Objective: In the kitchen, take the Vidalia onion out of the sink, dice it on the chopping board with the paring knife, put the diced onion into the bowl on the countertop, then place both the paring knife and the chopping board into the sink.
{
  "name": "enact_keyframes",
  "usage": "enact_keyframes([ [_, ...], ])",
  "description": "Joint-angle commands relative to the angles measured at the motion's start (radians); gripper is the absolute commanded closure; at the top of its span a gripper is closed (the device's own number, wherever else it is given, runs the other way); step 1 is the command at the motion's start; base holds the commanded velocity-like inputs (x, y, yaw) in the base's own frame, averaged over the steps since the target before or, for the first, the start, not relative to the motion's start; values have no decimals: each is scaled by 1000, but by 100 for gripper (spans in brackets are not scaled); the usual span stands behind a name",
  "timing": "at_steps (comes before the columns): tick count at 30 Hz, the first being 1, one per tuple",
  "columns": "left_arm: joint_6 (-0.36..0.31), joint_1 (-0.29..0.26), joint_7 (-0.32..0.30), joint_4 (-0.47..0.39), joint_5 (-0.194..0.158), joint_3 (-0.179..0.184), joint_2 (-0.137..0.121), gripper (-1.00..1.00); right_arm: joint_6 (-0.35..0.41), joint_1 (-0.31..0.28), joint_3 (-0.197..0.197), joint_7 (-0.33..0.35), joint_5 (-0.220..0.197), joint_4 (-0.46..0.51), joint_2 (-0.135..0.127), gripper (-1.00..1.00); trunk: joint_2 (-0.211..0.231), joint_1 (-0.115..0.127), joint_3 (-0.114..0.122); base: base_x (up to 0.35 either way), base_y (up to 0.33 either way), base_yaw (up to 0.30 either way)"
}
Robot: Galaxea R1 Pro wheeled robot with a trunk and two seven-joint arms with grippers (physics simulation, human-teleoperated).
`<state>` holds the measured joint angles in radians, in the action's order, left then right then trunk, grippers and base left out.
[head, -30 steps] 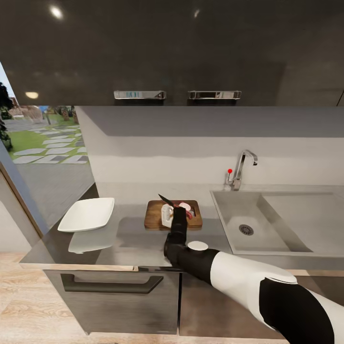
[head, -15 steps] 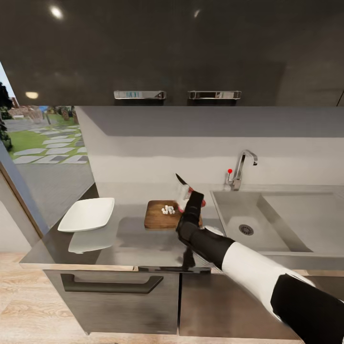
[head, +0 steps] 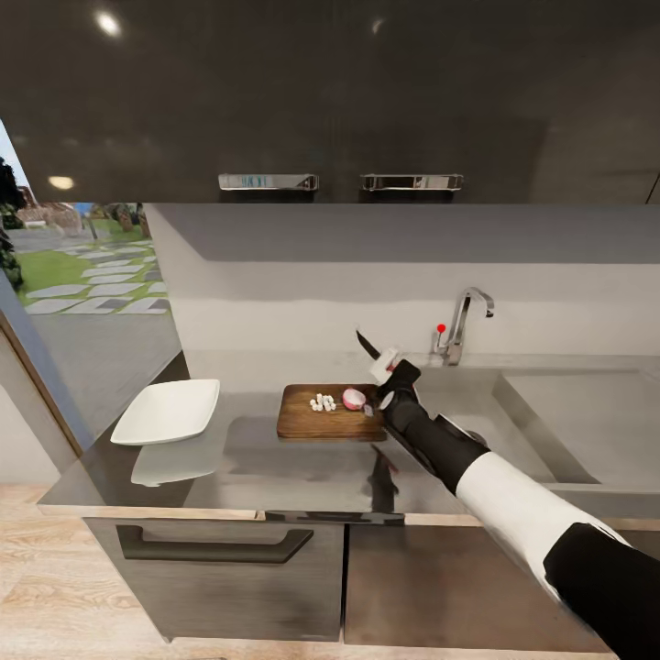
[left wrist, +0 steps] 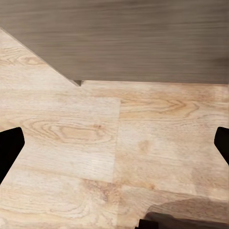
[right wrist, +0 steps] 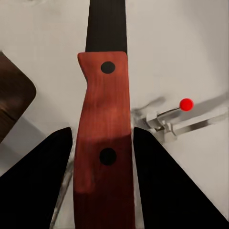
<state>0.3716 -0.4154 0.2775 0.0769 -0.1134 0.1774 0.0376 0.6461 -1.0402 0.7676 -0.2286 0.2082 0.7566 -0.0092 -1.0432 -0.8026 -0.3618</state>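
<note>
The dark brown chopping board [head: 316, 423] lies on the grey countertop [head: 247, 458], left of the sink [head: 550, 412]. Small white cubes of diced Vidalia onion [head: 322, 401] sit on the board, with a round pinkish piece [head: 354, 398] beside them. My right gripper [head: 385, 368] hangs above the board's right end, shut on the paring knife [head: 368, 346], blade pointing up and back. In the right wrist view the knife's red handle [right wrist: 101, 143] sits between the black fingers [right wrist: 38, 186]. The white square bowl [head: 168, 411] stands at the counter's left. My left gripper [left wrist: 114, 148] is open over wooden floor.
The chrome tap [head: 463, 321] with its red dot stands behind the sink, also in the right wrist view as the tap [right wrist: 181, 119]. Dark upper cabinets [head: 330, 92] hang overhead. A drawer handle [head: 215, 545] runs below the counter edge. A window opens at the left.
My right gripper has lifted off the board with the knife and swung right, toward the sink. The white onion cubes and the pinkish piece now show on the board.
</note>
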Motion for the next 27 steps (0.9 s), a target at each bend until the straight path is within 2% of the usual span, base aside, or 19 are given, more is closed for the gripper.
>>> enact_keyframes([
  [1, 7, -2, 0, 4, -10, 9, 1, -100, 0, -1, 3, 7, 0, -1, -3, 100, -1, 0, -1, 0, 0, 0],
  [6, 7, -2, 0, 4, -10, 9, 1, -100, -25, -1, 2, 20, -4, -24, -4, 100, -1, 0, -1, 0, 0, 0],
  [12, 7, -2, 0, 4, -10, 9, 2, -100, -47, -1, 3, 21, -7, -88, 15, 100, -1, 0, -1, 0, 0, 0],
  [17, 7, -2, 0, 4, -9, 9, 2, -100, -101, -1, 5, 21, -7, -172, 49, 100, -1, 0, -1, 0, 0, 0],
  [22, 7, -2, 0, 4, -10, 9, 2, -100, -142, -1, 6, 21, -5, -283, 112, 100, -1, 0, -1, 0, 0, 0],
  [27, 7, -2, 1, 4, -10, 9, 2, -100, -147, -1, 8, 21, -4, -309, 129, 100, -1, 0, -1, 0, 0, 0],
])
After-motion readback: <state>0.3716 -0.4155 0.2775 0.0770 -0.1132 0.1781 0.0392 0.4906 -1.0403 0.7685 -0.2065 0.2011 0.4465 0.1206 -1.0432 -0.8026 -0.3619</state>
